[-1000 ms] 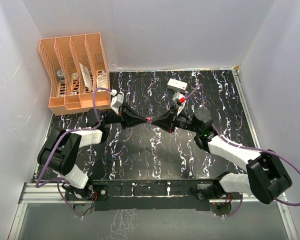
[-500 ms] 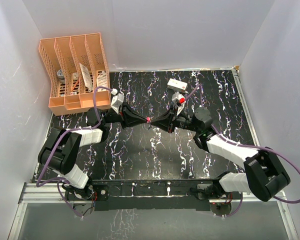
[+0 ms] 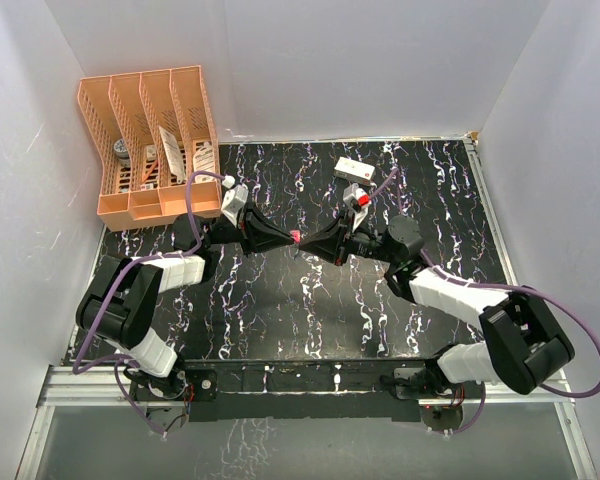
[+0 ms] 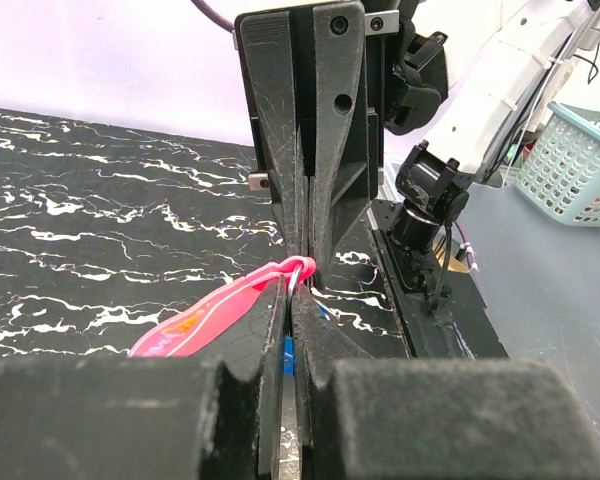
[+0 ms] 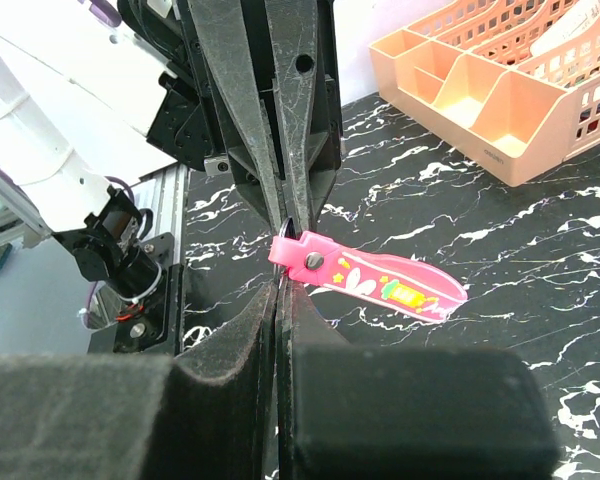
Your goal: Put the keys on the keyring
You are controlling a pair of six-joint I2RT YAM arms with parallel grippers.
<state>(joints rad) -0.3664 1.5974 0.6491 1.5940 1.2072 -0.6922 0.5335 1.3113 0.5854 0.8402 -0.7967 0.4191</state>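
A pink printed strap [image 5: 380, 282] with a rivet hangs from a thin metal keyring [image 5: 285, 228]. From above, strap and ring show only as a pink speck [image 3: 296, 236] over the middle of the black marbled table [image 3: 280, 300]. My two grippers meet tip to tip there. My left gripper [image 4: 291, 285] is shut. A sliver of the blue key [image 4: 288, 350] shows behind its fingers, and the ring wire [image 4: 298, 268] pokes out at its tips. My right gripper [image 5: 279, 290] is shut on the ring's other side, just under the strap's riveted end. The rest of the keys is hidden by the jaws.
An orange slotted file organizer [image 3: 150, 145] stands at the far left corner. A white rectangular box [image 3: 352, 168] lies at the back, right of centre. White walls close in three sides. A teal basket [image 4: 580, 160] sits off the table beyond the arm bases.
Both grippers, still tip to tip, have barely moved, and the right forearm has swung a little left. Both grips are unchanged.
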